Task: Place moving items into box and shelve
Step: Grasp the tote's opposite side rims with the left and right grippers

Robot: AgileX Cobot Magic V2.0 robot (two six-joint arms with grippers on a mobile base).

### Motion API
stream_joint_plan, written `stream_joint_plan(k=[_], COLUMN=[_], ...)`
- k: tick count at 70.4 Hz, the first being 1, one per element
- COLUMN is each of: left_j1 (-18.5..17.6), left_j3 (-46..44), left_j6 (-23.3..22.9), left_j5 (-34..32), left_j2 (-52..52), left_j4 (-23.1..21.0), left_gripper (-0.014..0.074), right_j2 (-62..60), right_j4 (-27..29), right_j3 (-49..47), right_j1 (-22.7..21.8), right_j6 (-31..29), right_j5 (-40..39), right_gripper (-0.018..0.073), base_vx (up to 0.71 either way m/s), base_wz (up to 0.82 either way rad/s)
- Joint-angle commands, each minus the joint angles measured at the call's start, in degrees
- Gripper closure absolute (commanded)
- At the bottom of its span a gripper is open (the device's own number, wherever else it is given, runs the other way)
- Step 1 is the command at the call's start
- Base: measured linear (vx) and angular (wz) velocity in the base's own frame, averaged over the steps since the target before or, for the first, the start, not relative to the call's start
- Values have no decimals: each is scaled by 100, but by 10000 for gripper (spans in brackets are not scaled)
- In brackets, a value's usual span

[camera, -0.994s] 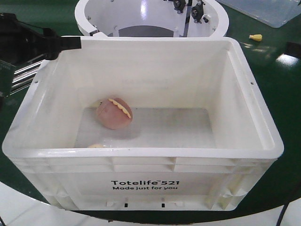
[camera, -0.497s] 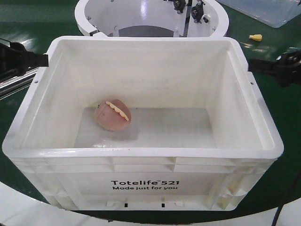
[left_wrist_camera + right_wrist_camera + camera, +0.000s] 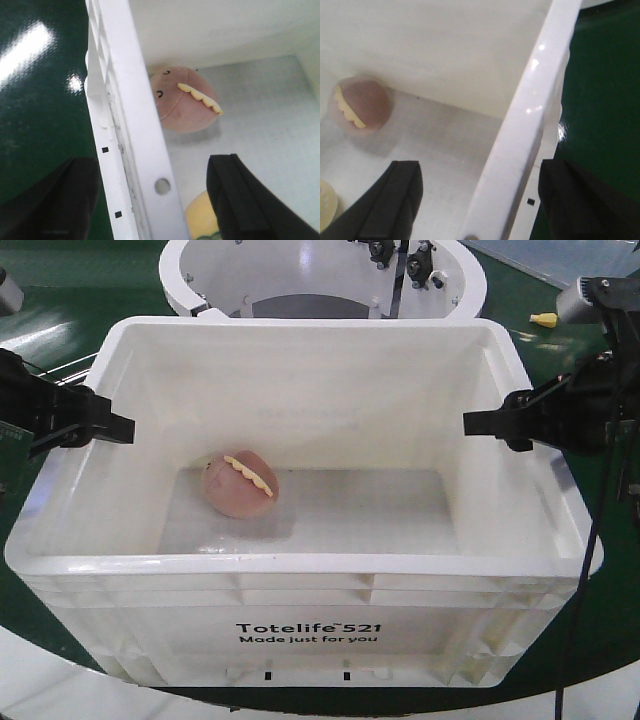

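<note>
Box [image 3: 310,620]: pink ball [image 3: 240,483] and yellow ball [image 3: 202,220] lie inside, so loading looks done.
Left claw [image 3: 150,200]: released, astride the left rim.
Right claw [image 3: 490,200]: released, astride the right rim.
Next: clench both together, then lift level.

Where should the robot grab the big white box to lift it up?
It is probably best to grab the box by the rim of its left and right walls, one gripper per side, coming down from above. The box is wide and open-topped, and its thin upright walls fit between open fingers. The left gripper and right gripper each straddle a side wall, one finger inside and one outside.
</note>
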Motion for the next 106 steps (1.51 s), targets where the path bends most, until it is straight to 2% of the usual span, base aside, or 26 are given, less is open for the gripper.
stream_joint_plan(k=[1,8,15,24,31,32,42,51,69,79,106], left_j1=[-49,-49,-49,-49,-49,-49,-49,-49,-49,-49,-49], left_j3=[-203,-203,-203,-203,-203,-203,-203,-203,-203,-203,-306], left_j6=[-40,-40,-40,-40,-40,-40,-40,-35,-36,-29,12], left_j5=[-186,-64,-57,61,129,129,187,266,108,36,-237], left_j2=[-21,97,243,402,455,455,455,455,432,432,146], left_j4=[-197,-198,-204,-366,-502,-518,-518,-518,-590,-815,-838], left_gripper=[42,42,42,86,185,232,439,605,604,603,602], right_j2=[-134,-134,-134,-134,-134,-134,-134,-134,-134,-134,-195], right_j4=[-213,-326,-320,-311,-256,-242,-238,-168,272,304,327], right_j3=[-182,-182,-182,-182,-182,-182,-182,-182,-182,-182,-182], right_j1=[7,7,7,7,7,7,7,7,7,7,7], right_j6=[426,785,814,814,814,814,822,822,680,592,504], right_j5=[63,290,312,312,492,581,887,796,445,312,33], right_gripper=[64,90,118,207,341,393,575,571,566,565,565], base_vx=[0,0,0,0,0,0,0,0,0,0,0], base_wz=[0,0,0,0,0,0,0,0,0,0,0])
